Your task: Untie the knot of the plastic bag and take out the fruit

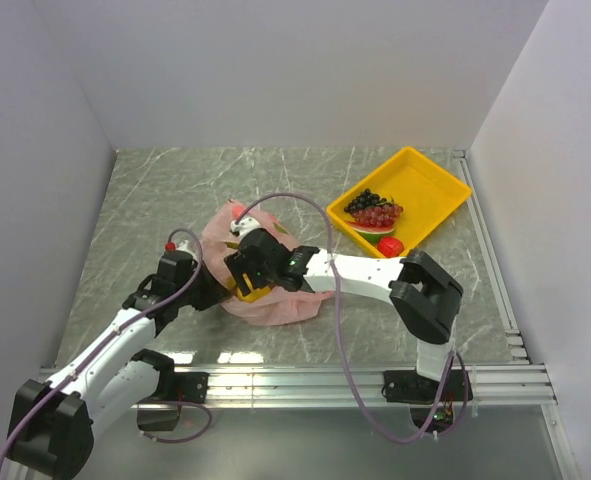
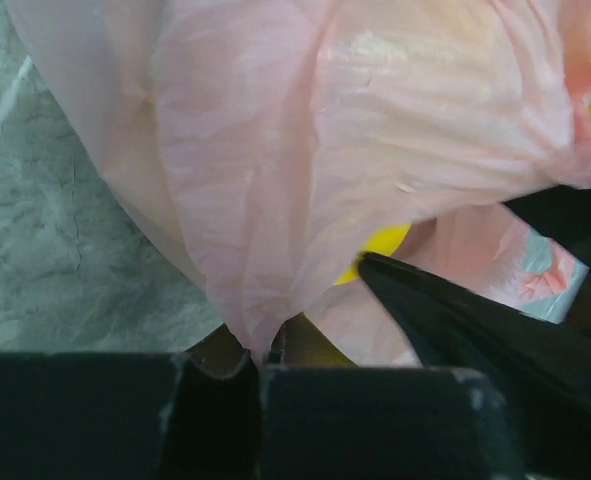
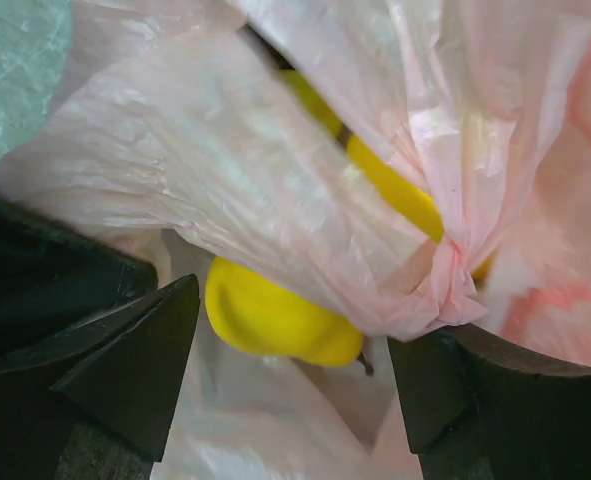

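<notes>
The pink plastic bag [image 1: 275, 300] lies crumpled in the middle of the table. My left gripper [image 2: 257, 350] is shut on a fold of the bag [image 2: 305, 150] at its left side. My right gripper [image 3: 290, 370] is open inside the bag's folds [image 3: 205, 150]. A yellow pear [image 3: 275, 320] lies between its fingers [image 3: 135, 360], half under plastic. Another yellow fruit [image 3: 395, 190] shows behind it. A small twisted bunch of pink plastic [image 3: 453, 288] sits by the right finger; I cannot tell whether it is the knot. In the top view both grippers [image 1: 247, 278] meet at the bag.
A yellow tray [image 1: 437, 180] stands at the back right with black and red grapes [image 1: 373, 210], a watermelon slice [image 1: 372, 230] and a small red fruit [image 1: 391, 246]. White walls close in on the left, back and right. A purple cable [image 1: 330, 290] loops over the right arm.
</notes>
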